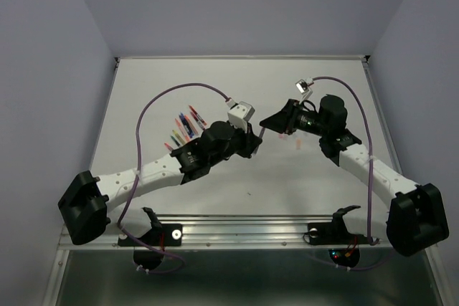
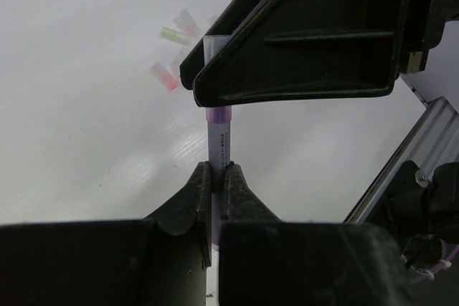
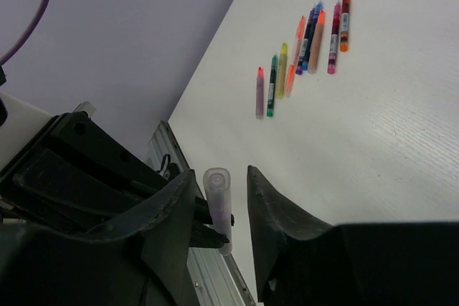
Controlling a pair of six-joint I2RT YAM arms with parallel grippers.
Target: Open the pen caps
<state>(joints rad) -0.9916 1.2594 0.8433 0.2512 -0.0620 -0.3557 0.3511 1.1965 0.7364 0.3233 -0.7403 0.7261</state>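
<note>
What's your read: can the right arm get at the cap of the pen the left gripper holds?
Likely yes. The left gripper is shut on the pen, its cap sticking out free. The right gripper has open jaws either side of it, with nothing between.

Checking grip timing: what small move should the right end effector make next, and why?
Probably close the right end effector on the pen cap: its fingers flank it with gaps on both sides, while the left end effector clamps the pen body, ready to brace a pull.

Left claw (image 2: 216, 171) clamped, right claw (image 3: 221, 177) jaws apart, tips meeting
</note>
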